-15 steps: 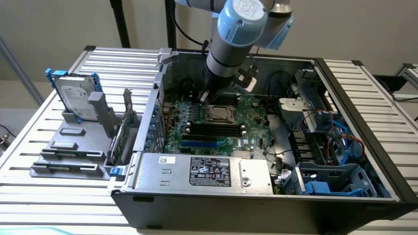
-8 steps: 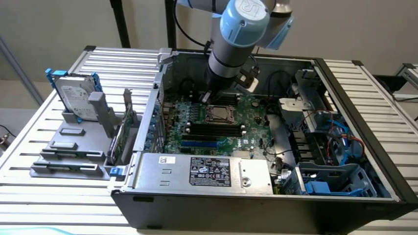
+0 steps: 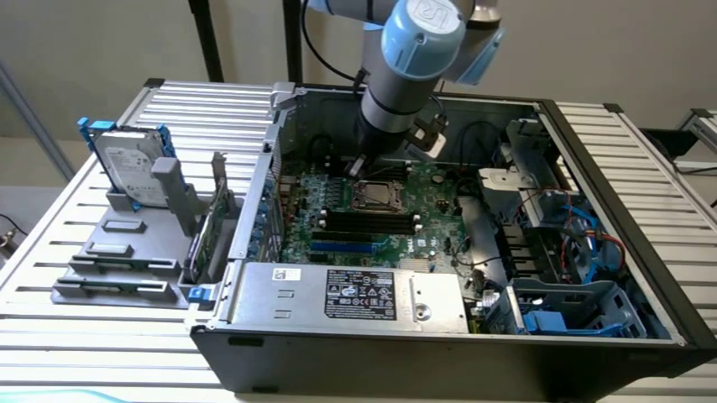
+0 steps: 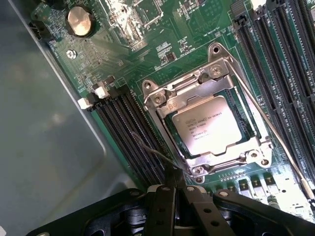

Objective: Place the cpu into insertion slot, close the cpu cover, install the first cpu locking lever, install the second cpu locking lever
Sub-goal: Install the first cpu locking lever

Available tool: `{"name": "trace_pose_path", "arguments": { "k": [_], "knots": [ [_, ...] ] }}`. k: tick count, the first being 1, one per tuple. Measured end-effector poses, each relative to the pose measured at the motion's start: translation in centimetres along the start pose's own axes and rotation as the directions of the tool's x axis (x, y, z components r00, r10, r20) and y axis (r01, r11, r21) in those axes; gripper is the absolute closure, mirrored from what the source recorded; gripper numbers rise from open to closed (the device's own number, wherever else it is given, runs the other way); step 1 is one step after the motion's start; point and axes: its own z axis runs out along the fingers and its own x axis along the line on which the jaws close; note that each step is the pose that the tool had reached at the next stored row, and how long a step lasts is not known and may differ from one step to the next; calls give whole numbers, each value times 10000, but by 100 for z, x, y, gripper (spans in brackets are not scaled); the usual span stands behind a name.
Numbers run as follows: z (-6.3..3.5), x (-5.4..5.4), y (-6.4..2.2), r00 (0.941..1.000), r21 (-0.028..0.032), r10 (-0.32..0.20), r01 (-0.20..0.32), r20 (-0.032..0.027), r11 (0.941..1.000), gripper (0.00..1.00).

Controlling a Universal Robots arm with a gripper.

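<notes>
End effector (image 4: 173, 189): fingers pressed together, tips parked right at one corner of the insertion slot (image 4: 242, 118). They're at the end of a thin wire lever (image 4: 152, 150). Honestly can't tell if the wire is pinched between them or just touched.
Cpu (image 4: 206, 123): sitting flat inside the insertion slot, label side up, looks square to it.
Cpu cover (image 4: 197, 88): down over the insertion slot, with the chip showing through its window. Looks closed to me.
Short lever: the wire by the fingertips runs off at an angle from the insertion slot corner, out over the black memory slots (image 4: 123, 132) beside it. I'd say it's not latched yet.
Long lever (image 4: 275, 142): runs along the opposite side of the insertion slot and way past its corner. Can't say if it's hooked under its catch.
Progress: first two steps look done, and the lever work is what's on now, roughly halfway I reckon.
Left to do: at least one lever to lock, maybe both.
Surroundings: green motherboard (image 4: 147, 64) all around the insertion slot, inside an open PC case (image 3: 448, 357) lying on the bench (image 3: 67, 311).
</notes>
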Motion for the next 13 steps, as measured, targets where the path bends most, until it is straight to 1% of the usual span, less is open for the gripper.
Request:
{"name": "trace_pose_path", "arguments": {
  "k": [5,10,13],
  "knots": [
    [12,28,26,10000,-56,38,-38,75,10000,89],
    [23,54,41,9998,-121,75,-73,171,9999,89],
    [23,54,41,9998,-125,83,-81,173,9999,89]
  ]
}}
